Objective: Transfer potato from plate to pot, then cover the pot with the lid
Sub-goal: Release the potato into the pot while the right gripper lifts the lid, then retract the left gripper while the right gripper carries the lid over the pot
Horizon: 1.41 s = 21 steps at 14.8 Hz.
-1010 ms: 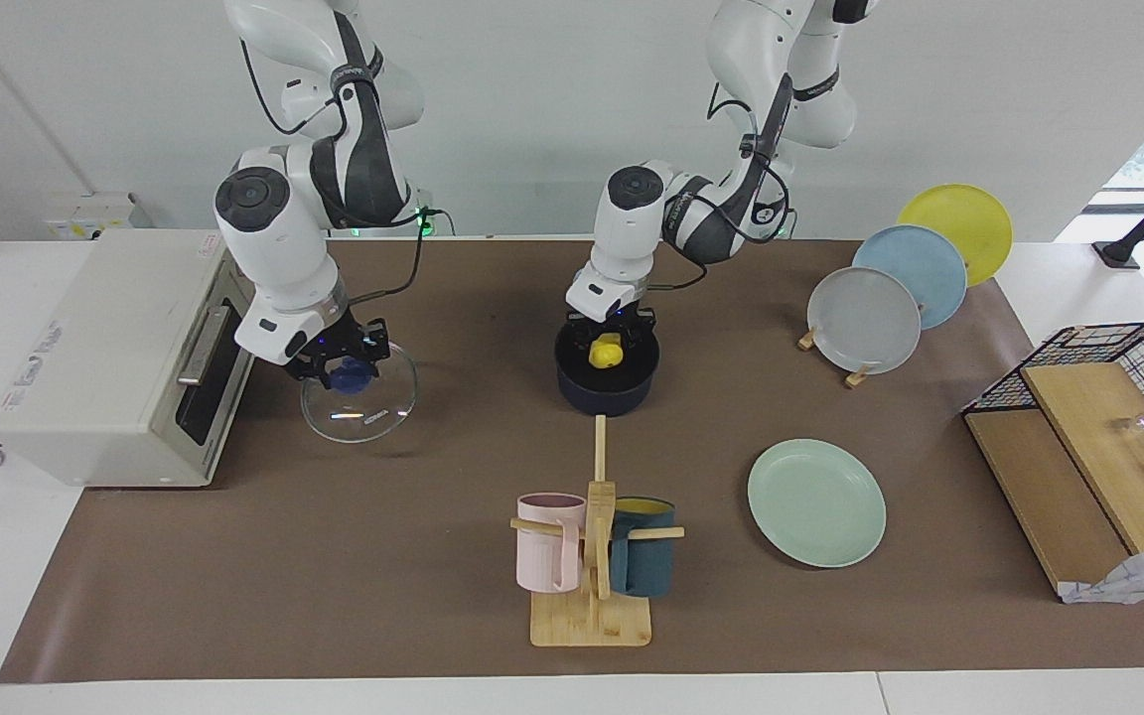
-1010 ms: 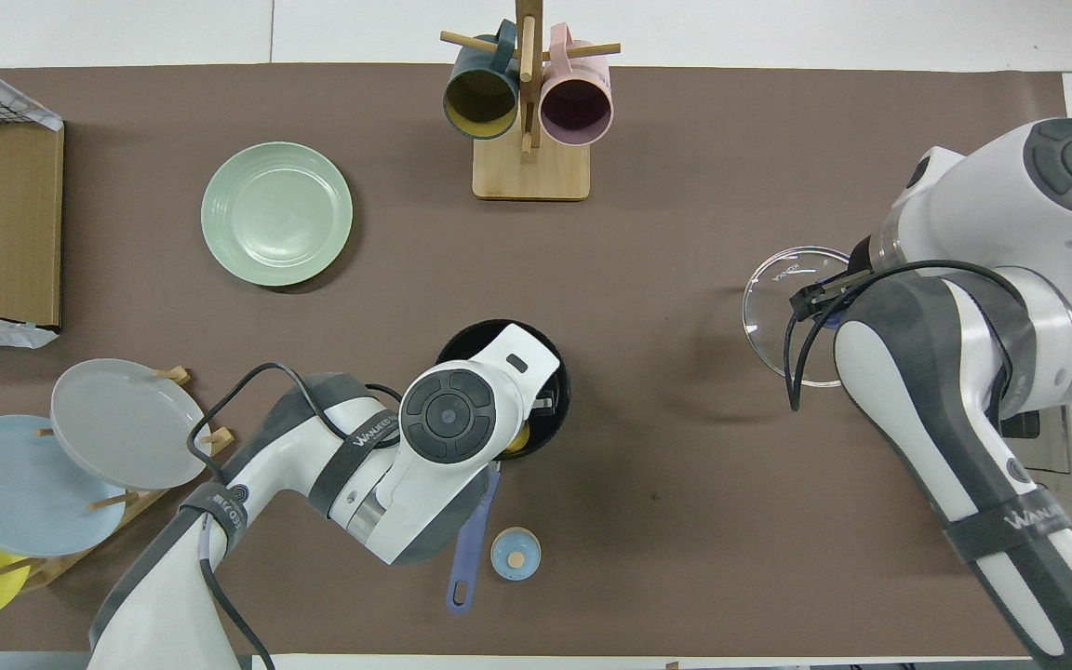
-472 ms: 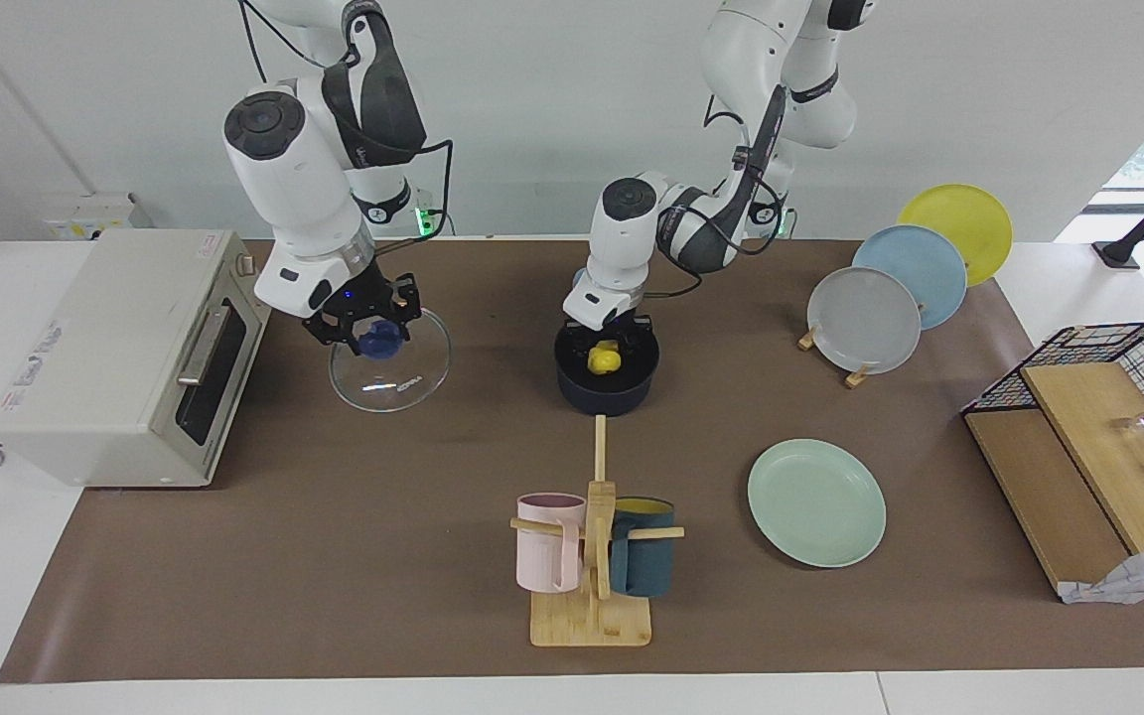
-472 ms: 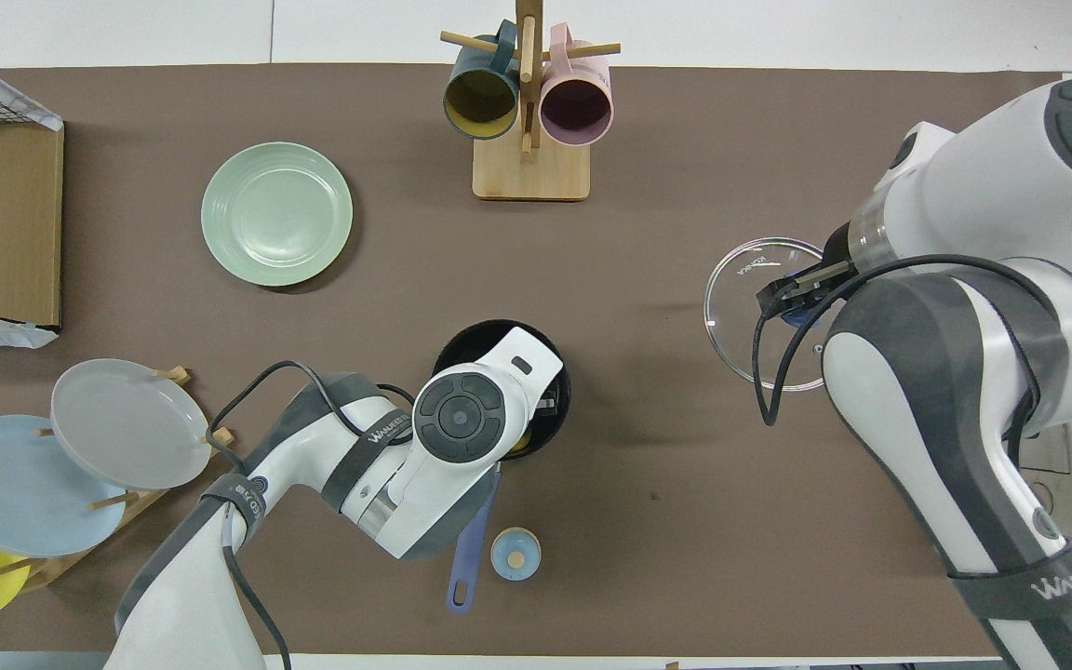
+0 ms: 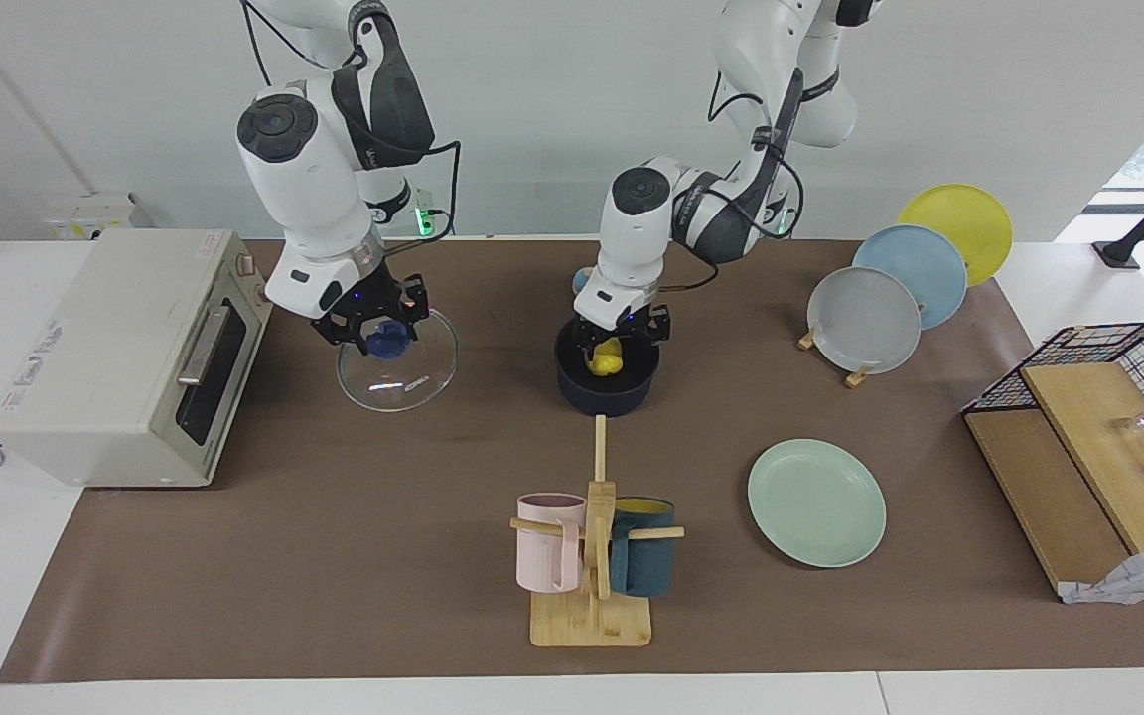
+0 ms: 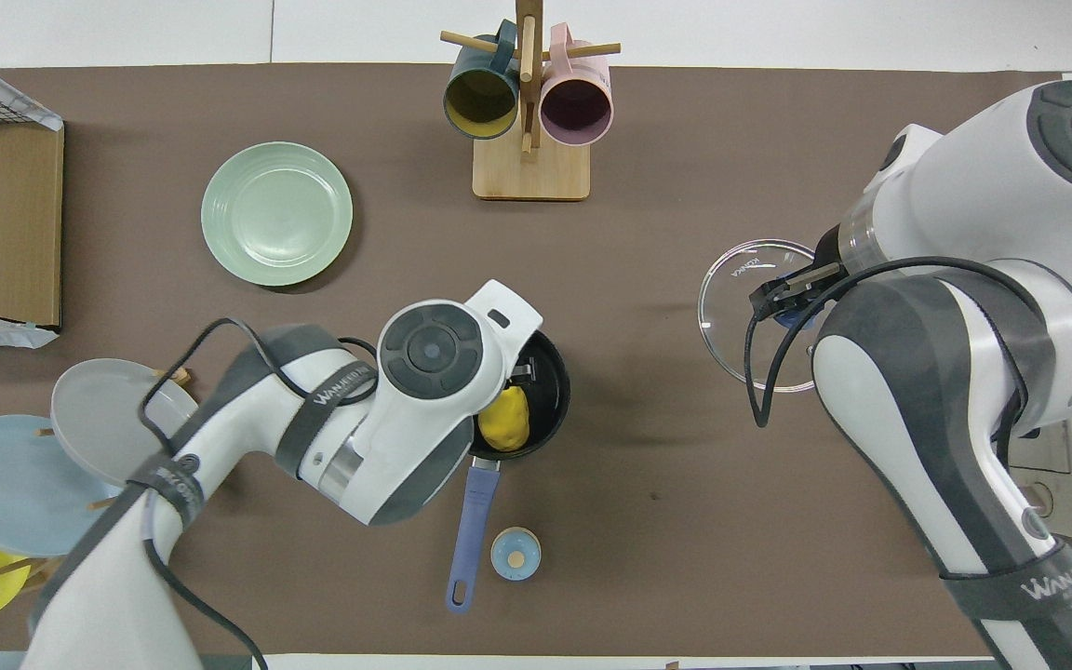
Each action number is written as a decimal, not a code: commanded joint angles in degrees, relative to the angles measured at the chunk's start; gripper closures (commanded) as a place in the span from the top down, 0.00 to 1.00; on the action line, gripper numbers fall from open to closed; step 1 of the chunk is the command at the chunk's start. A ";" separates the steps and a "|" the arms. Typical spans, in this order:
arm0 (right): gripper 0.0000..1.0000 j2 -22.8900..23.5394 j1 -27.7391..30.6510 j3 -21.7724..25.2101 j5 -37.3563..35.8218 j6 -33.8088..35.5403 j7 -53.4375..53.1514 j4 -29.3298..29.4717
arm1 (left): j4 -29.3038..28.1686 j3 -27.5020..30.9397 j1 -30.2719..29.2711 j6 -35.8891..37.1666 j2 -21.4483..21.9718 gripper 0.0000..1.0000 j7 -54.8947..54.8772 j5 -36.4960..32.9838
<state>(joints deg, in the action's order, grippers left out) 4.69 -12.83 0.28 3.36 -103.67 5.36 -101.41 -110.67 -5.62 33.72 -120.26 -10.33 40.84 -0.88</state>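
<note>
The yellow potato (image 5: 607,359) lies inside the dark navy pot (image 5: 604,392) in the middle of the table; it also shows in the overhead view (image 6: 504,421). My left gripper (image 5: 621,335) is open just over the pot and the potato. The pot's blue handle (image 6: 469,532) points toward the robots. My right gripper (image 5: 373,328) is shut on the blue knob of the glass lid (image 5: 415,373) and holds it in the air, tilted, over the mat between the oven and the pot. The mint-green plate (image 5: 816,502) lies bare, farther from the robots than the pot.
A white toaster oven (image 5: 115,348) stands at the right arm's end. A wooden mug rack (image 5: 592,556) with two mugs stands farther out than the pot. A small blue-topped bell (image 6: 515,554) sits beside the pot handle. A plate rack (image 5: 890,298) and wire basket (image 5: 1118,367) stand at the left arm's end.
My right gripper has lifted the lid off the mat and carried it toward the pot. My left gripper has let go of the potato, which now lies in the pot, and has risen.
</note>
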 commanded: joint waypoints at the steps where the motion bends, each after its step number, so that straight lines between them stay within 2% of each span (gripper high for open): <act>1: 0.00 -0.38 -1.40 -0.10 0.07 -1.00 -2.79 -0.10 | 7.82 -0.10 -5.58 11.78 3.99 1.00 -5.15 1.92; 3: 0.00 -0.12 -4.29 -0.11 0.07 -1.35 -7.09 0.60 | 10.12 0.17 -11.89 16.09 8.11 1.00 -11.19 2.99; 5: 0.00 1.02 -10.34 -0.19 -0.19 -1.71 -16.03 2.00 | 11.35 0.34 -18.22 20.22 11.19 1.00 -18.83 2.99; 8: 0.00 6.98 -20.27 -0.19 -4.58 -1.70 -30.97 8.05 | 12.76 0.26 -26.05 24.54 13.31 1.00 -28.95 2.90; 10: 0.00 8.58 -22.84 -0.19 -4.94 -3.10 -35.05 9.30 | 12.85 0.26 -29.40 24.90 13.76 1.00 -32.39 2.55; 11: 0.00 9.45 -25.20 -0.19 -4.94 -5.46 -35.93 8.61 | 12.85 0.26 -30.37 24.90 13.76 1.00 -33.36 2.38; 13: 0.00 10.25 -26.36 -0.19 -5.03 -8.38 -39.00 7.28 | 13.64 0.26 -31.00 25.34 13.76 1.00 -33.55 2.29; 18: 0.00 13.06 -28.57 -0.19 -5.29 -10.41 -42.01 6.84 | 15.23 0.26 -31.61 26.57 13.05 1.00 -33.55 1.41; 21: 0.00 12.98 -29.27 -0.19 -5.56 -10.32 -42.27 6.49 | 15.31 0.43 -31.35 27.18 12.88 1.00 -33.64 1.58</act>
<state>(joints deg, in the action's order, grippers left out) 18.07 -41.69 -0.15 -1.26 -113.67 -35.69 -94.92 -96.98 -4.54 3.23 -94.94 3.41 8.04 1.12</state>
